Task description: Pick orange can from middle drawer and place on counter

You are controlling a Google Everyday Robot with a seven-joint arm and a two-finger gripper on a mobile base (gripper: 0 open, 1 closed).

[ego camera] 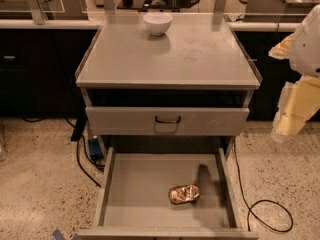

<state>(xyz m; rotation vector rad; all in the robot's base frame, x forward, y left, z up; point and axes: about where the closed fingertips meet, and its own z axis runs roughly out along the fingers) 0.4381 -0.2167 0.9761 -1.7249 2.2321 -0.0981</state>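
Note:
The orange can [184, 194] lies on its side on the floor of the open middle drawer [135, 194], right of centre and near the drawer's front. The drawer is pulled far out at the bottom of the view. The counter [200, 54] is the flat grey cabinet top above it. My gripper [292, 116] hangs at the far right edge of the view, outside the cabinet, higher than the counter. It is well above and to the right of the can and holds nothing that I can see.
A white bowl [157, 23] stands at the back middle of the counter. A grey drawer front with a black loop handle [167, 120] sits above the open drawer. Black cables [272, 214] lie on the speckled floor right of the cabinet, and others at its left.

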